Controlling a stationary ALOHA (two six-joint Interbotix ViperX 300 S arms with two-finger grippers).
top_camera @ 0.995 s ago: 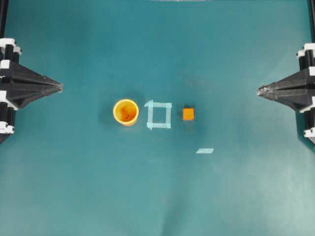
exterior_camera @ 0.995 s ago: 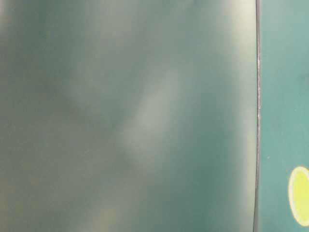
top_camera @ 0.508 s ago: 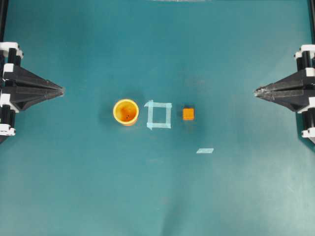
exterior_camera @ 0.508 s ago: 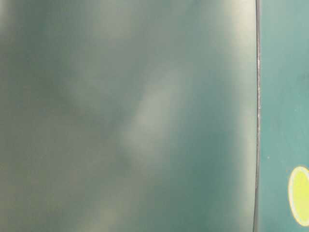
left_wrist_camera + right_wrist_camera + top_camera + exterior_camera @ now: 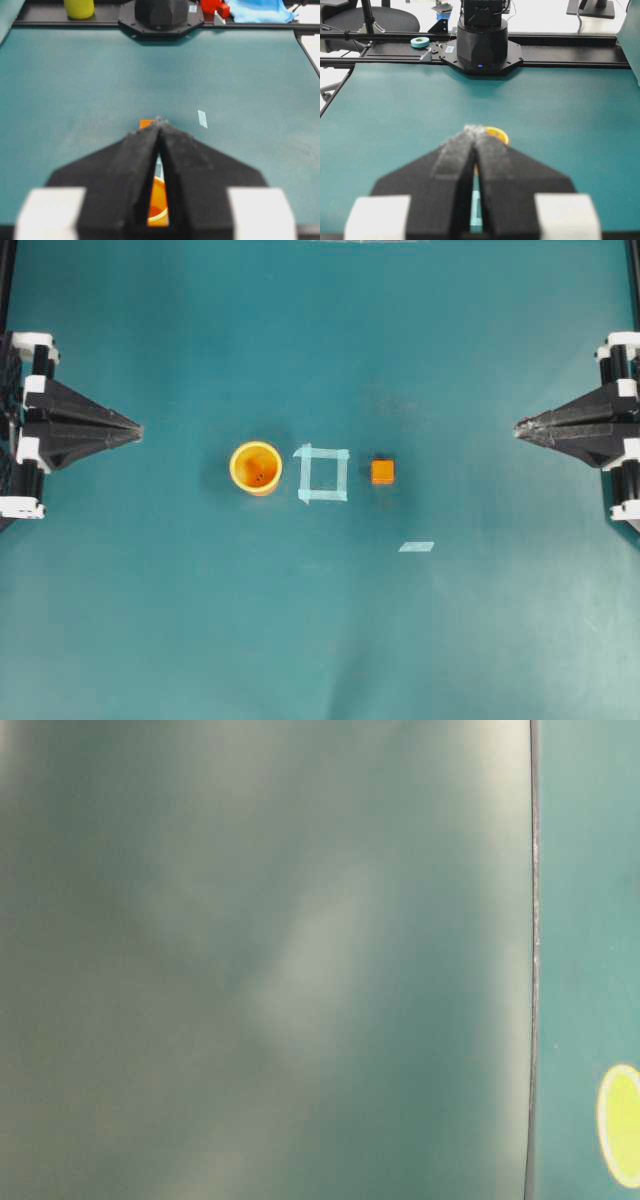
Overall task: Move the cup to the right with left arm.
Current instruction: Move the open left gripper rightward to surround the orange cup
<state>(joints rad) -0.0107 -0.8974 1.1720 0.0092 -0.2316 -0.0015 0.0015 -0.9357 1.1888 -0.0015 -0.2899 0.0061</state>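
Cup (image 5: 256,468) sits well apart frm left hand (image 5: 138,430), seemingly shut.

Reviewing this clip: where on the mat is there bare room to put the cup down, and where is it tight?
Bare mat lies between the orange cube and the right gripper, and between the left gripper and the cup. It is tightest along the row where cup, tape square and cube sit close together.
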